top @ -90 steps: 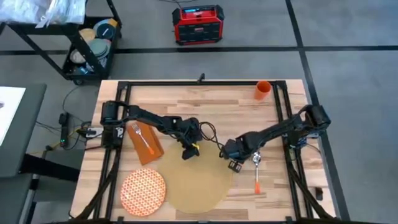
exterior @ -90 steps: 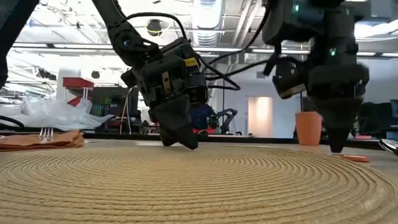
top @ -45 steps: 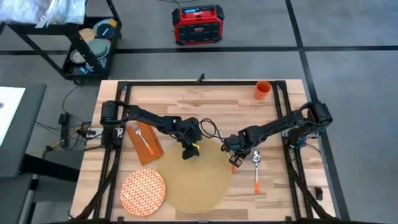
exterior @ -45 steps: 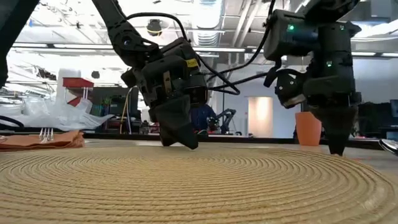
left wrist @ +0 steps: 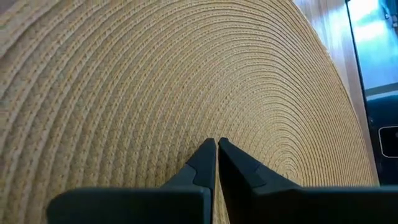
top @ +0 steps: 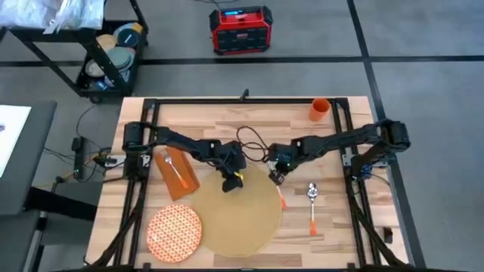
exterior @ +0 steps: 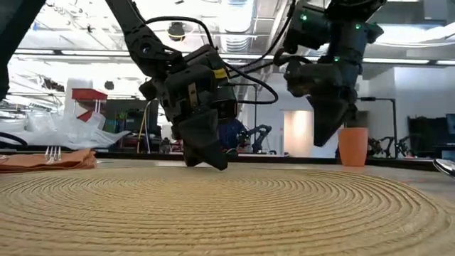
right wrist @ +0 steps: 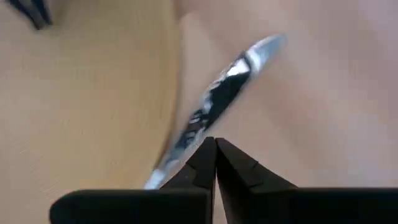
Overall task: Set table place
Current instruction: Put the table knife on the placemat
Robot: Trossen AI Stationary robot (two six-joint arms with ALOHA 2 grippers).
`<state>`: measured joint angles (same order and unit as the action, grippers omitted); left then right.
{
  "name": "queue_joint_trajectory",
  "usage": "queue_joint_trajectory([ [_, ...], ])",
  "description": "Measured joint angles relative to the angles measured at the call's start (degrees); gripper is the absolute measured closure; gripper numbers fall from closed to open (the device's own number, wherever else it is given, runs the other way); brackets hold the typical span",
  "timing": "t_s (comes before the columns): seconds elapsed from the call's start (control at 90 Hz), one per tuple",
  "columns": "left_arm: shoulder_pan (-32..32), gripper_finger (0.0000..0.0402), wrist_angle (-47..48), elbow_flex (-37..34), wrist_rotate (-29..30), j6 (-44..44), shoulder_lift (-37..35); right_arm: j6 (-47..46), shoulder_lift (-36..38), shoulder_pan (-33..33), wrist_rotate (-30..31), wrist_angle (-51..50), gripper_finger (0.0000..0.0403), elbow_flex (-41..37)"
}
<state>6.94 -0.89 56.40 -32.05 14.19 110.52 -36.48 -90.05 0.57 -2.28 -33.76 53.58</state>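
1. Left gripper (top: pixel 232 183) at the far edge of the placemat (top: pixel 236 221), tips down on the weave; in the left wrist view its fingers (left wrist: pixel 205 163) are pressed together over the mat with nothing seen between them.
2. Right gripper (top: pixel 275 177) raised over the mat's far-right edge, near the left gripper; fingers (right wrist: pixel 231 165) pressed together in the right wrist view; a steel blade, the knife (right wrist: pixel 211 115), lies just past the tips, too blurred to tell if pinched.
3. In the high view the knife's orange handle (top: pixel 281 199) sits at the mat's right rim, below the right gripper.
4. Placemat on the table (top: pixel 280 128), near-centre; plate (top: pixel 174 231) beside it on the left, touching or slightly overlapping its rim.
5. Napkin (top: pixel 175 172) left of the mat, fork (top: pixel 169 164) lying on it.
6. Spoon (top: pixel 311 209) on bare wood right of the mat, apart from it.
7. Cup (top: pixel 320 109) upright at the far right corner, well apart from the rest.
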Motion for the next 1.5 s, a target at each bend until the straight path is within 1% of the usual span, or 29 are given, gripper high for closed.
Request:
queue_joint_trajectory([
  [0.1,0.07,0.0402,0.07,0.0,0.0,-0.24,-0.02,-0.48,1.21,-4.46,-2.91,-2.14,0.0403,0.14],
  [0.2,0.09,0.0402,0.16,0.0,0.0,-0.41,0.0,-1.04,1.28,-10.13,-4.14,-6.6,0.0403,0.0],
  [0.311,0.09,0.0402,0.24,0.0,-0.02,-0.39,0.0,-3.55,1.21,-15.72,-5.21,-6.08,0.0403,0.02],
  [0.378,0.1,0.0402,0.26,0.0,-0.02,-0.37,0.0,-5.59,0.97,-17.66,-5.29,-5.71,0.0403,0.02],
  [0.5,0.2,0.0402,0.27,0.0,-0.04,-0.17,0.0,-5.28,0.99,-18.24,-6.06,-2.96,0.0403,0.0],
  [0.678,0.26,0.0402,0.35,0.0,-0.02,-0.11,0.0,-5.46,0.64,-18.7,-8.28,6.05,0.0403,-3.56],
  [0.789,0.26,0.0402,0.5,0.0,-0.04,-0.06,-0.01,-7.27,0.64,-18.48,-8.23,11.82,0.0403,-6.33],
  [0.878,0.27,0.0402,0.5,0.0,-0.03,-0.06,0.0,-8.5,0.64,-18.37,-8.2,14.85,0.0403,-7.09],
  [1.222,0.43,0.0402,0.61,0.0,-0.07,-1.23,0.0,-10.19,0.59,-17.97,-8.12,16.88,0.0403,-10.33],
  [1.389,0.46,0.0402,0.61,0.0,-0.04,-1.26,0.0,-10.25,-3.02,-17.63,-8.38,22.07,0.0403,-10.36],
  [1.5,0.46,0.0402,0.54,0.0,-0.07,-1.26,0.0,-11.45,-6.16,-17.67,-10.9,25.73,0.0403,-10.27],
])
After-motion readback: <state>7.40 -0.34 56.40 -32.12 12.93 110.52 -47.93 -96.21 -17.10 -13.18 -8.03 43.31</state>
